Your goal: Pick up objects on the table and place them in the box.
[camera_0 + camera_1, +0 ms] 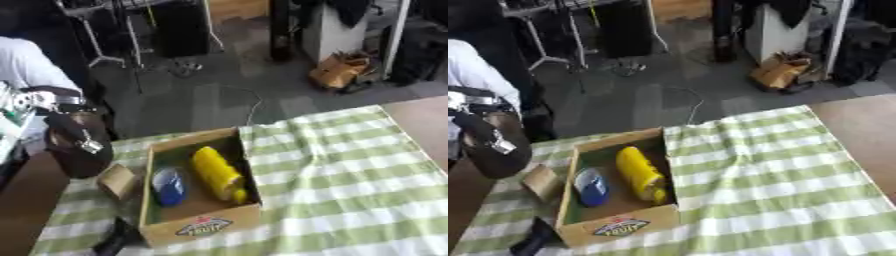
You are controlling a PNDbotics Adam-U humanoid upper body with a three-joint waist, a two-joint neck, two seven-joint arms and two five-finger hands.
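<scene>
The green-and-white checked cloth (350,180) filled the lower right of the frame. The cardboard box (203,226) sat lower left of centre, already holding a yellow cylinder (215,172) and, to its left, a blue round thing (168,186). My left arm (77,145) came in at the left edge; I couldn't tell how its fingers stood, and the right hand was out of view. A small brown block (118,181) lay just outside the box's left wall, and a dark object (114,241) showed at the bottom left. I judged the dark brown thing in my left gripper came next: lower slowly and clear the wall.
</scene>
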